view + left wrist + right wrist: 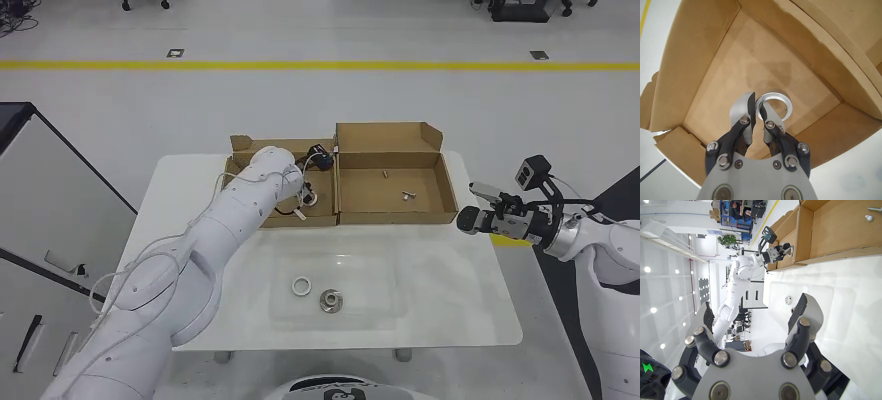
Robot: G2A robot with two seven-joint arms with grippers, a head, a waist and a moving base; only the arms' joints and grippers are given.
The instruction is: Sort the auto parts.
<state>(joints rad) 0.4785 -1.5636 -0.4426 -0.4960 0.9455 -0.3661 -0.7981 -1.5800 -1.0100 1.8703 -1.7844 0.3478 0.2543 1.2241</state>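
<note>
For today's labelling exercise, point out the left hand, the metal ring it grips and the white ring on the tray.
Left hand (757, 102): left wrist view, between fingertips.
Metal ring (772, 96): left wrist view, far rim.
White ring (295, 287): top view, rim.

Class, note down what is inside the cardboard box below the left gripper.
The left gripper pinches a metal ring by its wall over the bare floor of the box. The arm and gripper cover part of that floor in each view, so anything there is hidden.

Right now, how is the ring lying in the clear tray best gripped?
Pinch its wall from straight above: the ring lies flat, hole up, in the shallow tray, apart from the flanged part, so one finger likely fits the bore.
</note>
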